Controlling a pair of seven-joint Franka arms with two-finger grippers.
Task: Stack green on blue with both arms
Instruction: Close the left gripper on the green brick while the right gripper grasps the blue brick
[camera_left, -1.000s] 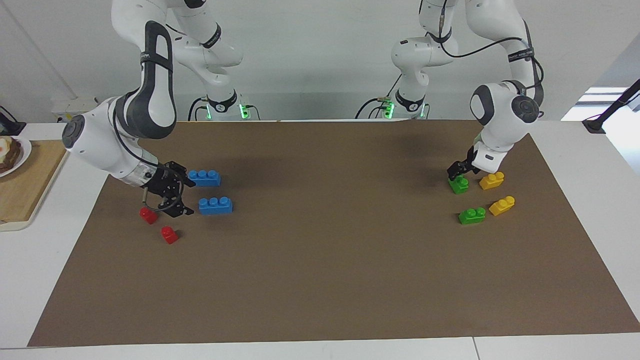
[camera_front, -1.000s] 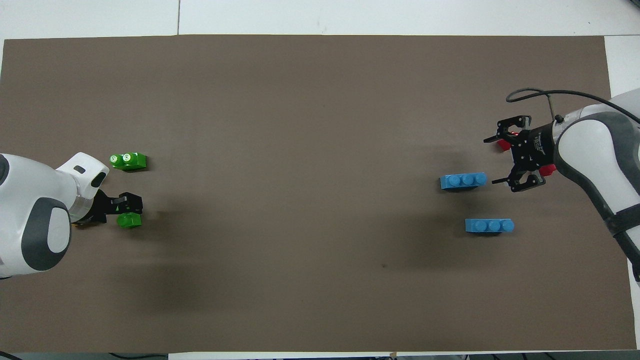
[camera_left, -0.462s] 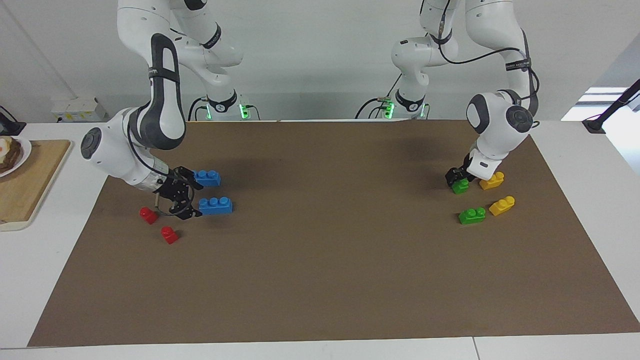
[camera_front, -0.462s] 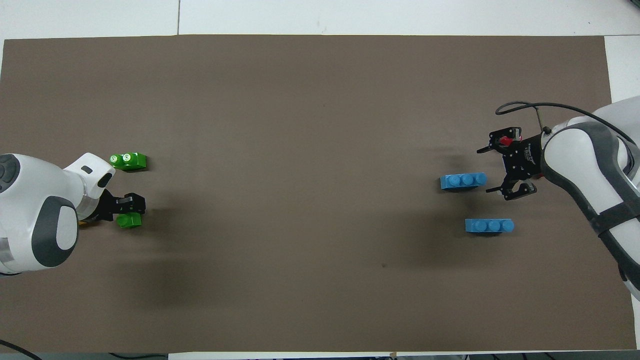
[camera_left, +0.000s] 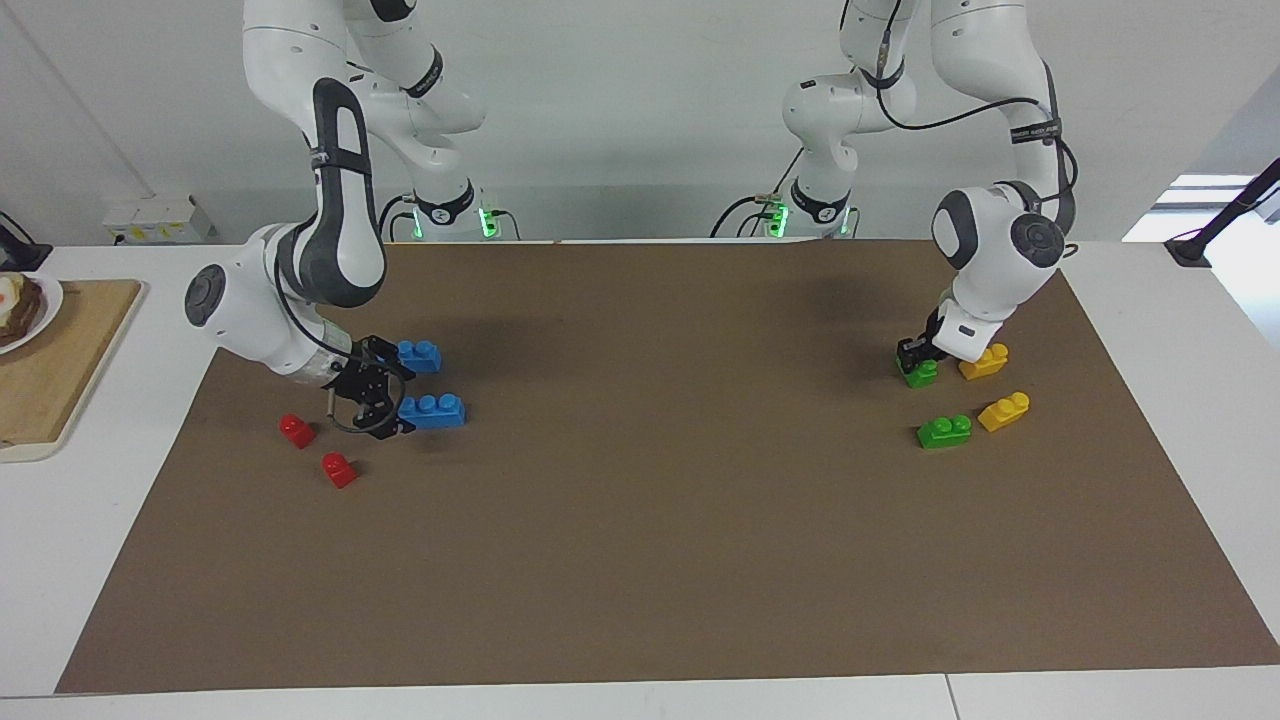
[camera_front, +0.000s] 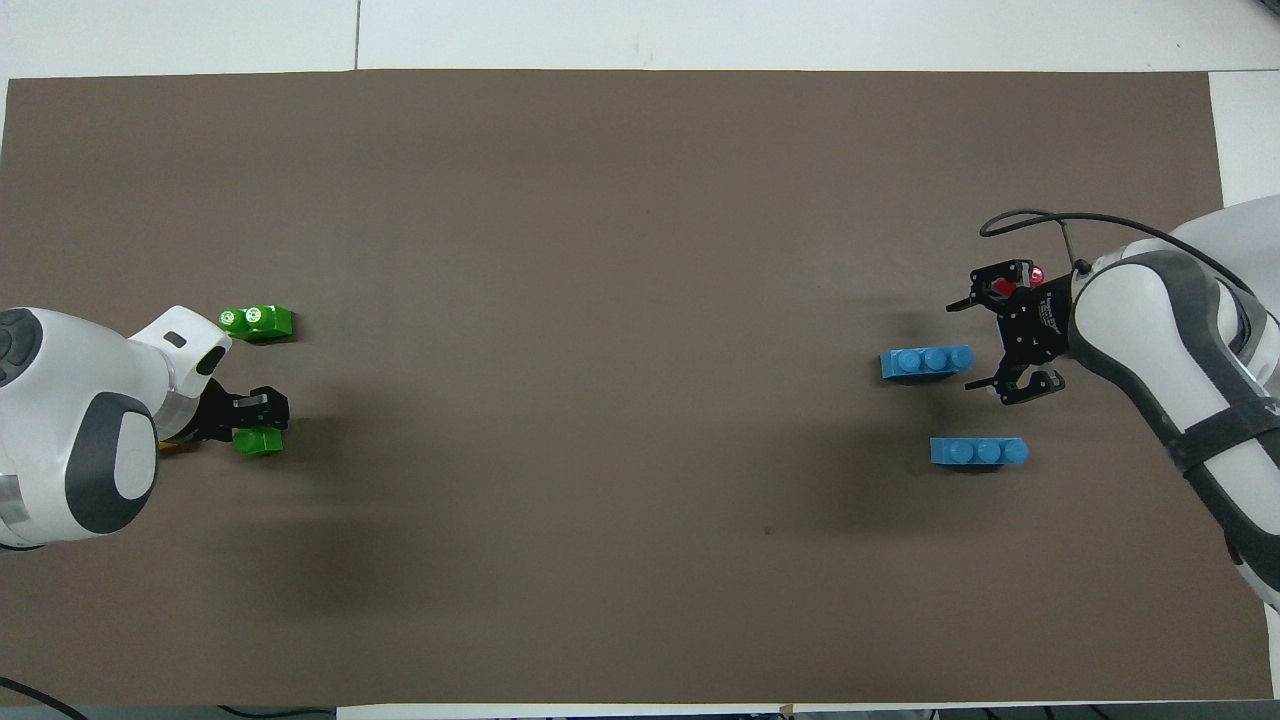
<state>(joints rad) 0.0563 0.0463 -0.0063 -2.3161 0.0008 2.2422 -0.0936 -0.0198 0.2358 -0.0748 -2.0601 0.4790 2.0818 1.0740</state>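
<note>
Green brick: the left gripper (camera_left: 915, 358) is down on the green brick (camera_left: 920, 372) nearer the robots, fingers closing on it, beside a yellow brick (camera_left: 984, 361) at the left arm's end of the brown mat (camera_left: 660, 560).
Blue brick: the right gripper (camera_left: 385, 402), fingers spread, is at the end of the blue brick (camera_left: 432, 411) farther from the robots, near two red bricks (camera_left: 297, 430).
Handling: likely light, rigid, smooth plastic; best pinched across the flat long sides, below the studs.
Look: green is short with two studs; blue is long and low with three studs.
Spares: a second green brick (camera_front: 257, 321) and a second blue brick (camera_front: 978, 451) lie untouched.
</note>
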